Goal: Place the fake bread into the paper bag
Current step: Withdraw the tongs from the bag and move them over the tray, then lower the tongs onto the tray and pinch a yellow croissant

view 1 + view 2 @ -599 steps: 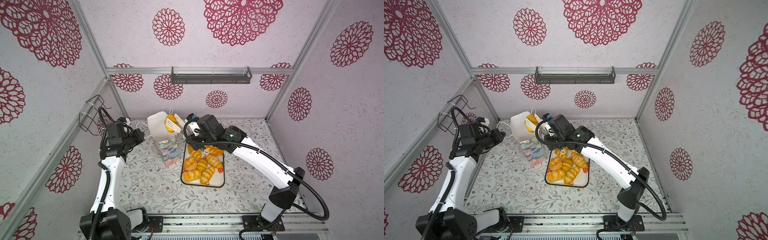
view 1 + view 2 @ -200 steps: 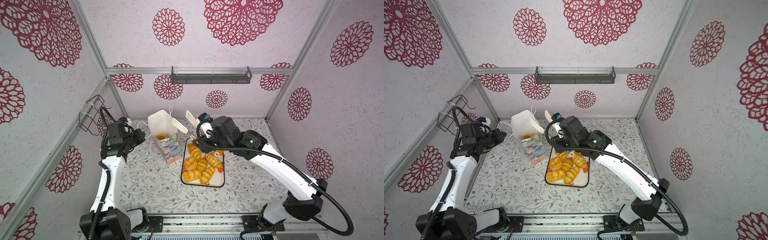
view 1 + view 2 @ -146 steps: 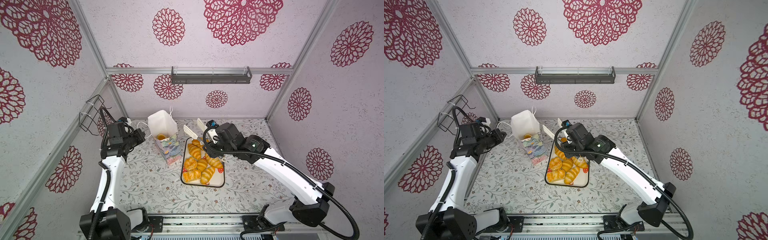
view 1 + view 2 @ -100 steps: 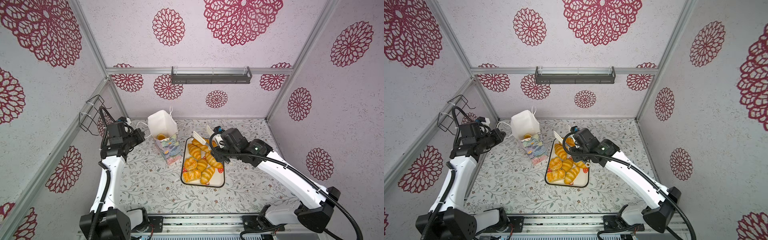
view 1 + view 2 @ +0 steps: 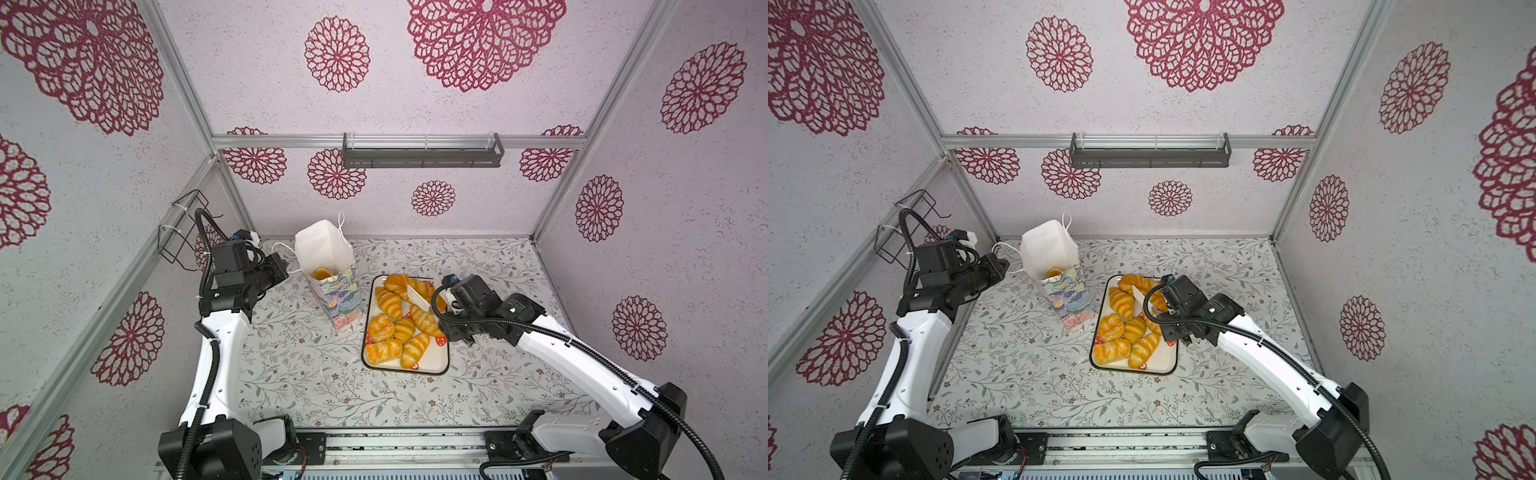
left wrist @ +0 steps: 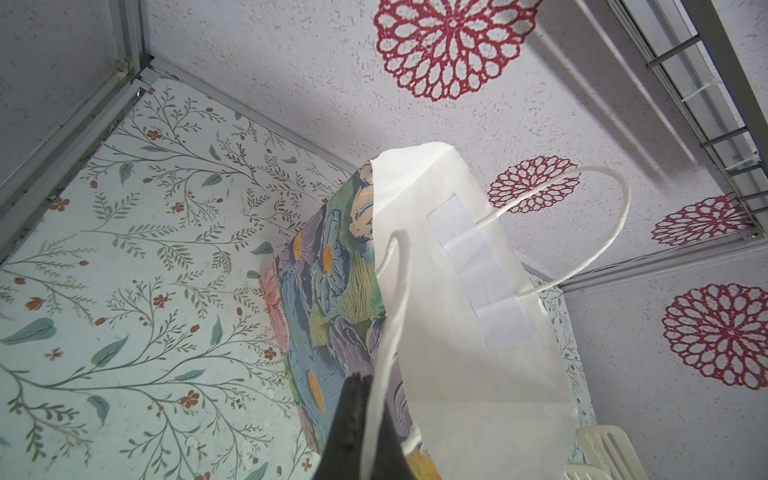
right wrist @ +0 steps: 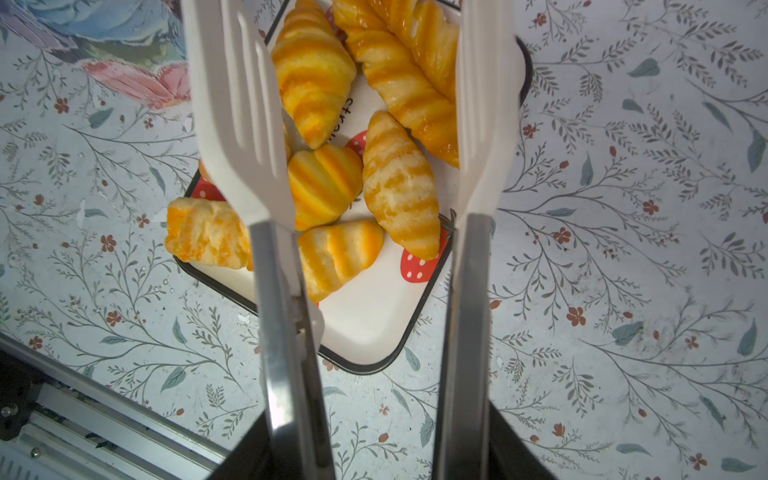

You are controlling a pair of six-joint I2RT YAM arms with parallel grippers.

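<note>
The paper bag (image 5: 334, 297) (image 5: 1065, 293) stands upright, its white inside open upward, with one piece of fake bread (image 5: 322, 273) (image 5: 1054, 272) at its bottom. My left gripper (image 5: 286, 268) (image 6: 370, 399) is shut on the bag's white cord handle (image 6: 390, 307). Several more golden croissants and rolls (image 5: 390, 303) (image 7: 324, 183) lie on the strawberry tray (image 5: 434, 365) (image 7: 365, 320) right of the bag. My right gripper (image 5: 446, 297) (image 7: 378, 449), part open, holds white-tipped tongs (image 5: 417, 297) (image 7: 241, 104). The tongs hang spread apart over the tray, with nothing between their tips.
A wire basket (image 5: 178, 232) hangs on the left wall and a grey shelf (image 5: 422, 151) on the back wall. The metal rail (image 5: 395, 449) runs along the table's front edge. The floral tabletop (image 5: 299, 374) spreads in front of the bag and tray.
The right arm has swung the empty tongs from above the bag rightward and down over the tray. The bread held over the bag earlier now lies inside it. The left arm has not moved.
</note>
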